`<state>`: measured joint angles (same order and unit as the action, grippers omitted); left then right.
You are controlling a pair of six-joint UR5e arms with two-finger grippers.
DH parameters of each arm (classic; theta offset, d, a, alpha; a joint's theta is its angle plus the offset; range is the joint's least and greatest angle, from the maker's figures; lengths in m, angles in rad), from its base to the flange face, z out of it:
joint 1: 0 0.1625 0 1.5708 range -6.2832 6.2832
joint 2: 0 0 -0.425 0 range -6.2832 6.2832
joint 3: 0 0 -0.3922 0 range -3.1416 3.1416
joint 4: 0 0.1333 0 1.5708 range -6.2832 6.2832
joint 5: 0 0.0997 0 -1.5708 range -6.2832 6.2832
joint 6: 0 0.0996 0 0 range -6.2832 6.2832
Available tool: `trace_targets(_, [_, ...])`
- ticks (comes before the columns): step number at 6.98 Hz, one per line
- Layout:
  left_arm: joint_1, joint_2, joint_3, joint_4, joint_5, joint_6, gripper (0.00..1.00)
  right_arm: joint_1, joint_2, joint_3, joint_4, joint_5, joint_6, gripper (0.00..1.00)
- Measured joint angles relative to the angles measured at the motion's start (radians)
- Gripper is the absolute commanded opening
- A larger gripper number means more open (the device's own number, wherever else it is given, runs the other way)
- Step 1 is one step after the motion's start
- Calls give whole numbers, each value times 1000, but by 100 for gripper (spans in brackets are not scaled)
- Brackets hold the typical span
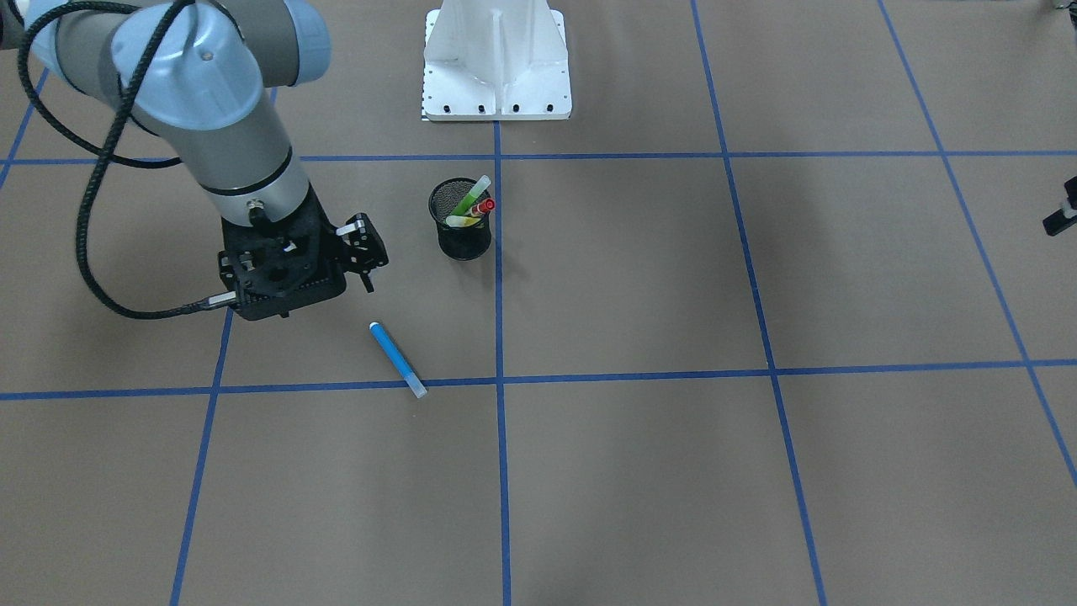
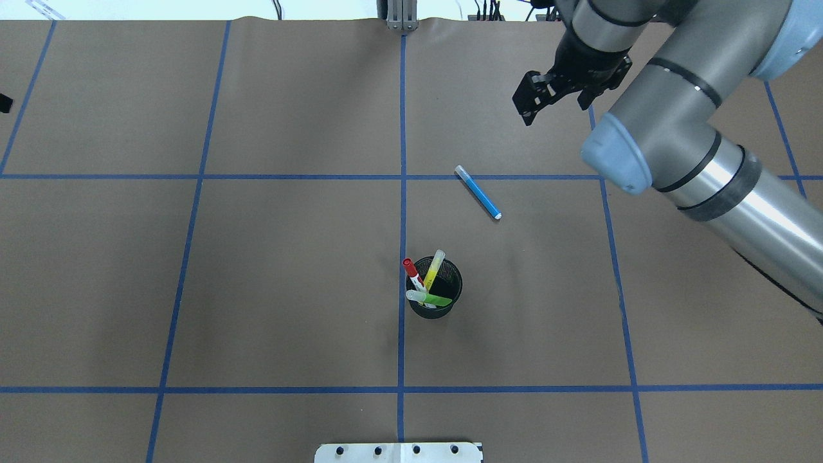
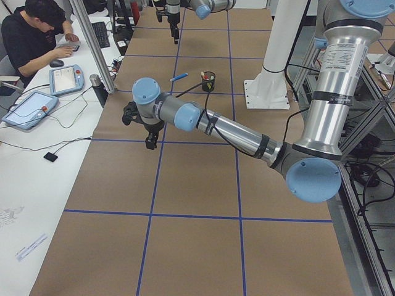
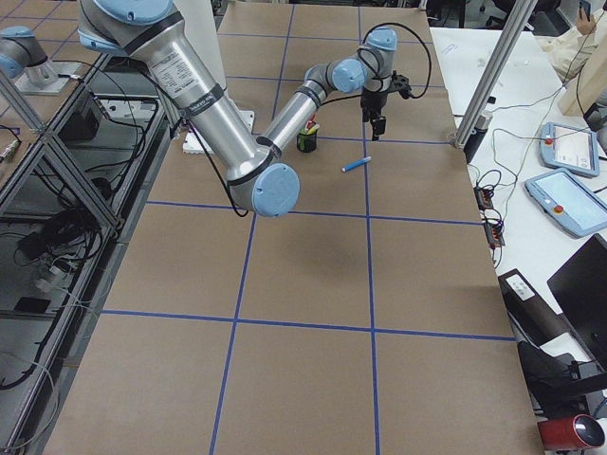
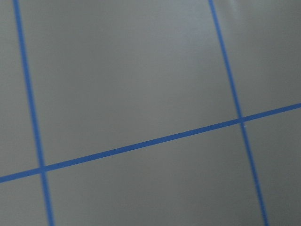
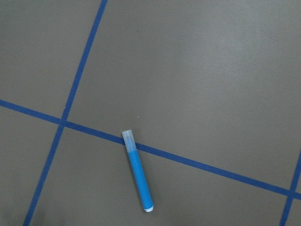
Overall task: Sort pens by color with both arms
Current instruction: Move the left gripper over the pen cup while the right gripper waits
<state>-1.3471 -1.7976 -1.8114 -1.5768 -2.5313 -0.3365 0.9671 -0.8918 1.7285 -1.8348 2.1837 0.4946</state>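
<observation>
A black mesh cup [image 1: 463,244] stands upright on the brown-papered bench [image 1: 757,471], just beside one of the blue tape lines [image 1: 499,438] that divide the surface into squares. Three of the pens are in it, all leaning. The red-capped pen [image 2: 411,270] tilts toward the robot's left. The yellow pen [image 2: 434,270] slants up over the cup's far rim. The lime green pen [image 2: 438,299] lies almost level across the mouth, with its pale cap toward the robot's left.

The blue pen [image 1: 397,359] lies flat on the bench. It is out of the cup and well apart from it, on the side away from the robot and off toward the robot's right. It sits at a slant, and its clear cap end touches a tape line that runs crosswise beyond the cup.

The right gripper [image 1: 370,252] hangs above the bench on the cup's right-hand side, robot's reckoning, clear of both the cup and the blue pen. Its fingers [image 1: 362,225] stand apart with nothing between them. The right wrist view looks straight down on the blue pen and shows no contact with it.

The left gripper [image 3: 139,126] is far from the cup, on the robot's left, raised over bare paper. Only a sliver of it shows in the front and overhead views, but its jaws are apart. The left wrist view shows only brown paper and crossing tape lines.
</observation>
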Motion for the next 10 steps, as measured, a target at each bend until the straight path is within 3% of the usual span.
trace_targets(2, [141,-125,-21,2,9,-237,100,72,-52,16,-23,74,-70,99])
trace_targets(5, [369,-312,-14,3,104,-538,100,88,-63,16,-60,45,-73,99])
trace_targets(8, [509,-481,120,5,136,-595,100,87,-58,18,-65,40,-67,99])
trace_targets(10, [584,-542,182,5,135,-629,99,81,-58,19,-65,42,-66,99])
